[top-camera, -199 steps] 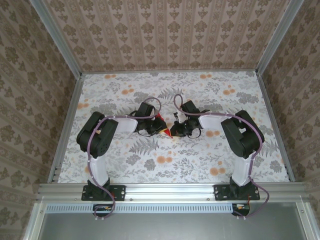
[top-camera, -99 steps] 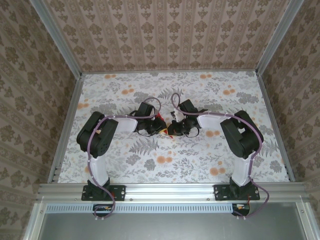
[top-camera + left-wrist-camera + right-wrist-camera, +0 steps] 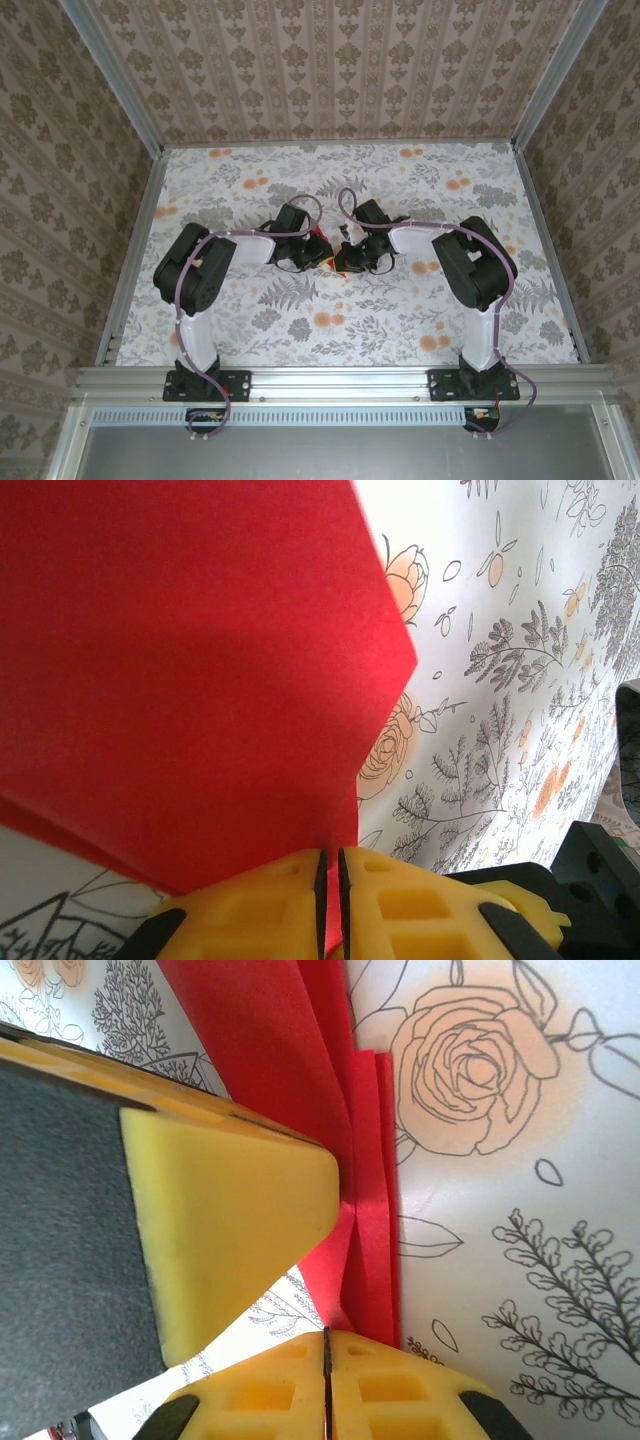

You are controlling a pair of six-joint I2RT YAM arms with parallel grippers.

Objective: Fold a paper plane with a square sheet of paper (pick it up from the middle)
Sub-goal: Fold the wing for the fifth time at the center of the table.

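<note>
The square sheet of paper (image 3: 321, 238) is bright red and folded into layers, held between both grippers at the middle of the table. In the left wrist view the red paper (image 3: 180, 680) spreads wide, and my left gripper (image 3: 332, 858) is shut on its lower edge, red showing between the pads. From the right wrist the paper (image 3: 290, 1050) looks like a narrow creased strip. My right gripper (image 3: 325, 1335) is shut on its pinched end. A yellow finger of the left gripper (image 3: 220, 1220) presses against the strip just beside it. From above, the left gripper (image 3: 316, 248) and right gripper (image 3: 344, 259) almost touch.
The table carries a floral cloth (image 3: 400, 300). Patterned walls with aluminium rails (image 3: 130, 240) close it in on three sides. The right arm's black body (image 3: 600, 870) sits close at the lower right of the left wrist view.
The right arm's elbow and wrist have shifted left, bringing the right gripper a little closer to the left one. The left arm has stayed put.
</note>
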